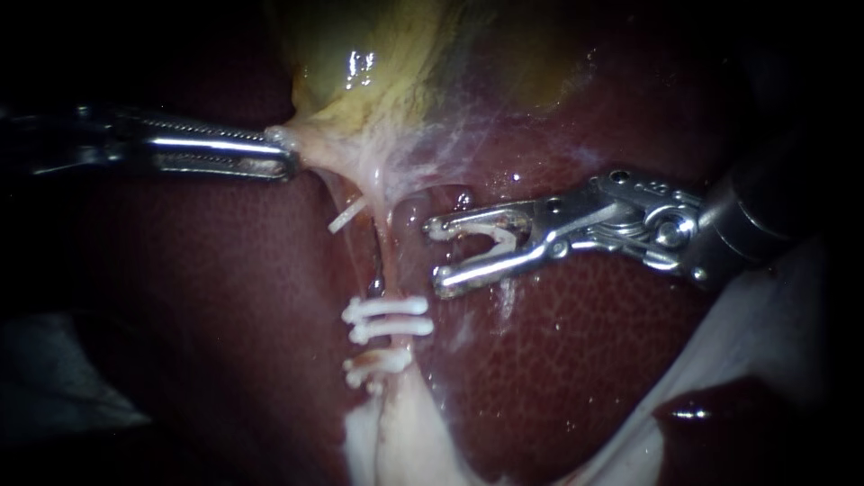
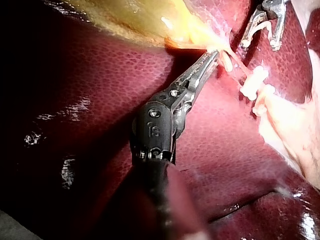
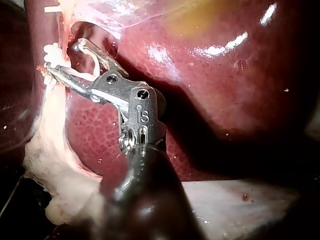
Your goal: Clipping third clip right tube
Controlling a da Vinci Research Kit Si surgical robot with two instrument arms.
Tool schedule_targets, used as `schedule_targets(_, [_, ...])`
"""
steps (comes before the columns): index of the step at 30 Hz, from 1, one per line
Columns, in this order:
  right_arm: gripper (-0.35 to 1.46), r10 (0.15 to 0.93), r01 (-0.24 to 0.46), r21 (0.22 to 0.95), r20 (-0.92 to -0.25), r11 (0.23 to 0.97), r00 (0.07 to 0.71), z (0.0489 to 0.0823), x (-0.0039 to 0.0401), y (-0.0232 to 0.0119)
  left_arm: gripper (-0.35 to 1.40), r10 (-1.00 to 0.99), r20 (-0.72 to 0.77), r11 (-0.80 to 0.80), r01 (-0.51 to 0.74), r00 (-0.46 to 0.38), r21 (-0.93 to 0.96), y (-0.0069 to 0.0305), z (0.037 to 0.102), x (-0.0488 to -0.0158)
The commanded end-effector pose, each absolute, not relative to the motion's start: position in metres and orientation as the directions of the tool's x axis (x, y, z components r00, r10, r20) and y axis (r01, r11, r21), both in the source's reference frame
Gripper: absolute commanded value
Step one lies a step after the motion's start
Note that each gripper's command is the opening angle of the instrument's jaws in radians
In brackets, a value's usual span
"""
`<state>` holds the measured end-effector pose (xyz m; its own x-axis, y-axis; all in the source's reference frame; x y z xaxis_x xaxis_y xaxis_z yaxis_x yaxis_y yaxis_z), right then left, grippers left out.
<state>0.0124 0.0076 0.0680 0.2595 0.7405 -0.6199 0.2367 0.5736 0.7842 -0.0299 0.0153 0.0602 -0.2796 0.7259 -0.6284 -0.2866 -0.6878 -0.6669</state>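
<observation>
Jaws: right instrument [image 1: 436,256] wide, cradling clip [image 1: 498,237]; left instrument [image 1: 290,160] clamped on gallbladder [image 1: 360,63].

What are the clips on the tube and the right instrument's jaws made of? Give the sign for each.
Clips: likely plastic, matte opaque white, no metallic glint. Right instrument jaws: metal, polished silver, with bright reflections along the edges. The clip they hold looks the same white plastic.
</observation>
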Motion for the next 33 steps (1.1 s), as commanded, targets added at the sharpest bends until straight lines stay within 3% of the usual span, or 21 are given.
schedule_targets(1, [0.49,0.740,0.237,0.784,-0.620,0.574,0.259,0.0681,0.0124,0.0075,-0.35,0.726,-0.628,-0.688,-0.286,-0.280,-0.667,0.0153,0.0602,-0.0299])
schedule_targets(17, [0.49,0.724,0.201,0.777,-0.628,0.596,0.284,0.0709,0.0145,0.0070,-0.35,0.726,-0.628,-0.688,-0.286,-0.280,-0.667,0.0153,0.0602,-0.0299])
schedule_targets(33, [0.50,0.719,0.213,0.773,-0.634,0.597,0.284,0.0711,0.0177,0.0057,-0.35,0.726,-0.628,-0.688,-0.286,-0.280,-0.667,0.0153,0.0603,-0.0300])
